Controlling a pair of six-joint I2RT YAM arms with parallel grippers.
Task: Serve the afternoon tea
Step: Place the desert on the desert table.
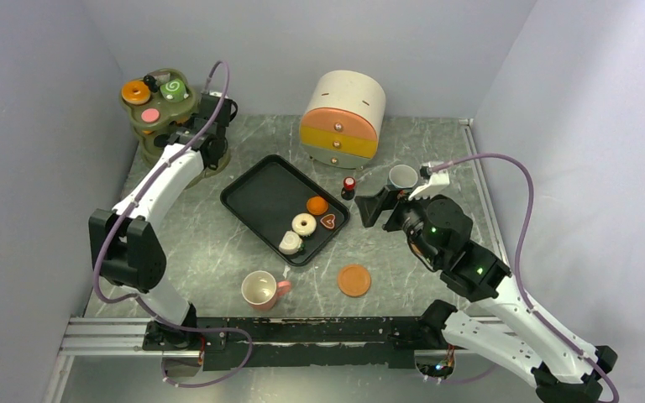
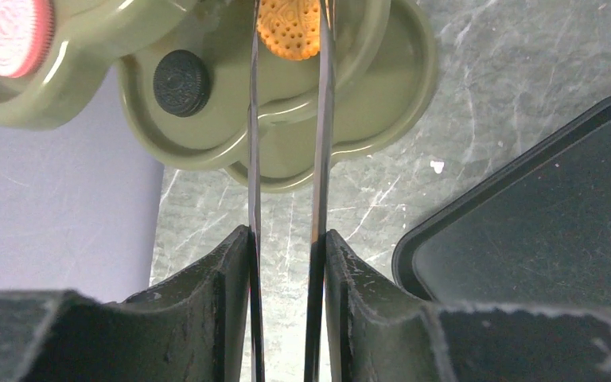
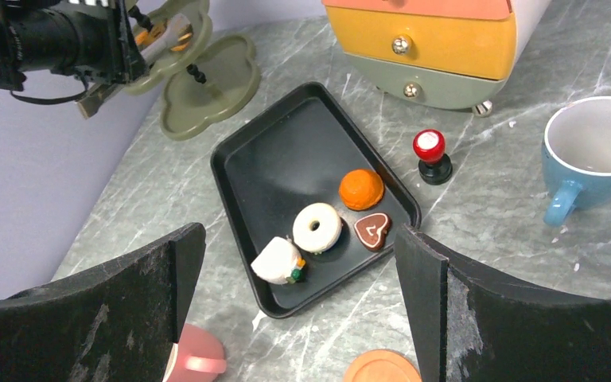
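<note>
A grey marbled table top (image 1: 210, 252) lay between plain lilac-grey walls (image 1: 34, 126). On a glossy black rectangular tray (image 1: 260, 197) sat a ringed white doughnut (image 1: 304, 224), a smooth orange dome pastry (image 1: 317, 205) and a brown heart cookie (image 1: 329, 222). A pink cup (image 1: 260, 290) and a flat orange round saucer (image 1: 354, 280) stood near the arms. A blue cup (image 1: 401, 176) stood just beyond the right gripper (image 1: 378, 206), whose jaws were wide apart and empty. The left gripper (image 2: 287, 48) was opening around a dotted orange biscuit (image 2: 289, 28) at the shiny olive-green scalloped stand (image 2: 366, 119).
</note>
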